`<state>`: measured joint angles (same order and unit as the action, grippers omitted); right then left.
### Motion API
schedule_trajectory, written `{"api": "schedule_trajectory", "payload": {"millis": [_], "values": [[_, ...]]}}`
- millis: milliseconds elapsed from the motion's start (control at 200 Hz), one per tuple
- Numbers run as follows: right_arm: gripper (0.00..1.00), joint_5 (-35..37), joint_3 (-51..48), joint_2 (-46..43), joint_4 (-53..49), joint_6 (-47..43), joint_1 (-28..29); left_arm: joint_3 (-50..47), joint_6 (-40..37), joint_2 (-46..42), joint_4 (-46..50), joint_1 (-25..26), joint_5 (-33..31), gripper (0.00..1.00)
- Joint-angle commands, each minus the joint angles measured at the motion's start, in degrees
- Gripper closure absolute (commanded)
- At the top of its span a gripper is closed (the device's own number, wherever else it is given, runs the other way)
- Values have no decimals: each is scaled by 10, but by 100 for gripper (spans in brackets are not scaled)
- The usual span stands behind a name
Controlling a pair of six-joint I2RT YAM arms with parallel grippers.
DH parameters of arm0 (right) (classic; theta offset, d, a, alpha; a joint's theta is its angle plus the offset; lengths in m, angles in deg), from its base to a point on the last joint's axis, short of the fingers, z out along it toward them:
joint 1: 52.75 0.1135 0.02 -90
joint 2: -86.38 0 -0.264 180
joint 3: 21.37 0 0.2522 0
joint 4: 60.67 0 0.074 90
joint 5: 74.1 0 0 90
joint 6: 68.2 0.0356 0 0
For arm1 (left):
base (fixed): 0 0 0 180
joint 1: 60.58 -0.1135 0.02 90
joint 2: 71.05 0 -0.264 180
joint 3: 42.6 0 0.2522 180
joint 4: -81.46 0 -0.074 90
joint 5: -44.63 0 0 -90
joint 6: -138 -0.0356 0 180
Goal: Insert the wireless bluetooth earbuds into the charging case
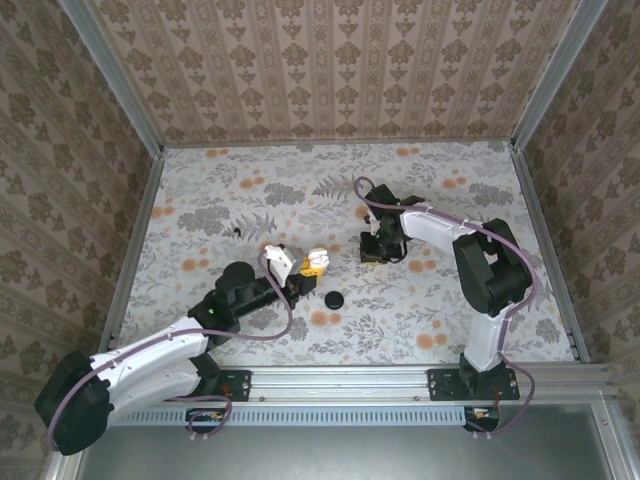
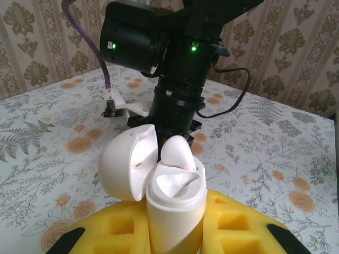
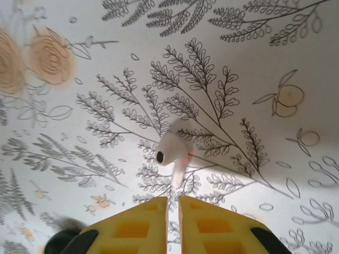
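The right gripper [image 3: 173,203] occupies the lower edge. Its two yellow fingertips [image 3: 135,225] stand nearly together, with a narrow slit between them and nothing in it. One white earbud [image 3: 170,151] lies on the floral-printed table [image 3: 254,53] just beyond the tips, not touching them. Its stem points toward the gripper and its dark mesh port faces left. A blurred black object [image 3: 61,241] sits at the lower left.

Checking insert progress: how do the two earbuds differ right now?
The cased earbud stands in the open charging case, clamped by the left fingers; the loose earbud lies on the table. The cased earbud shows just its rounded top; the loose earbud shows bud and stem in full. Both are glossy white.
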<state>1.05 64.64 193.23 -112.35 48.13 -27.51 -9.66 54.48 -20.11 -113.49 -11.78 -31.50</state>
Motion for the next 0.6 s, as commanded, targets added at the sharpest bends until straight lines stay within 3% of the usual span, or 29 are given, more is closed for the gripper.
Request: {"api": "schedule_trajectory", "payload": {"millis": [0,110,185,595], "values": [[77,11,19,-18,-27,10,-1,2,-1,-11,-5,6,-8,100],[59,27,30,-8,-34,17,3,2,-2,-13,-5,6,-9,100],[54,33,38,2,-36,18,9,1,-2,-14,-4,7,-11,100],[58,78,102,76,-67,24,35,-9,-5,-29,4,7,-19,100]]}}
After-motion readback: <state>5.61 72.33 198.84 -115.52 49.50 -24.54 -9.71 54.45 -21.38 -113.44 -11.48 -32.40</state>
